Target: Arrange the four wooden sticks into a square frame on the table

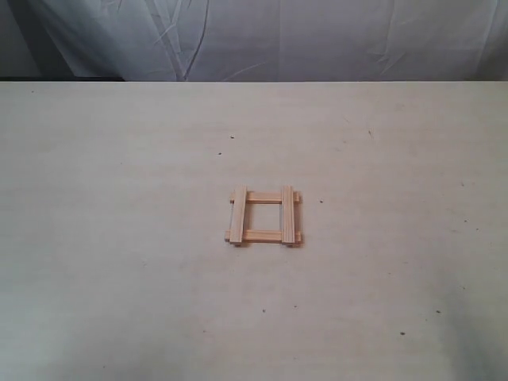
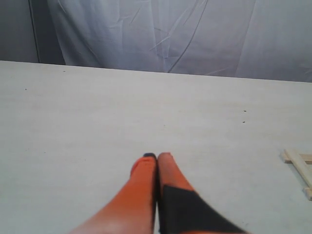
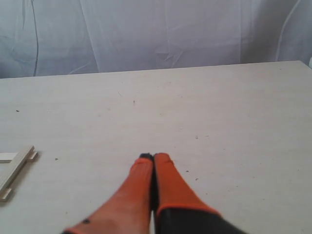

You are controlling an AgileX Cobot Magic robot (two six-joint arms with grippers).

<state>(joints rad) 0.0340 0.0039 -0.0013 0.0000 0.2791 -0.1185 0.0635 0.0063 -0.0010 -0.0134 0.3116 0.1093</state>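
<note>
The four wooden sticks lie as a small open square frame (image 1: 264, 216) with overlapping corners near the middle of the table (image 1: 119, 238). Two slats run front to back on top of two crosswise ones. A corner of the frame (image 2: 300, 168) shows at the edge of the left wrist view, and another corner of the frame (image 3: 14, 170) at the edge of the right wrist view. My left gripper (image 2: 157, 157) is shut with nothing in it, orange fingers pressed together above bare table. My right gripper (image 3: 153, 157) is shut and empty too. Neither arm appears in the exterior view.
A wrinkled white cloth backdrop (image 1: 317, 40) hangs behind the table's far edge. Tiny dark specks (image 1: 321, 201) dot the tabletop around the frame.
</note>
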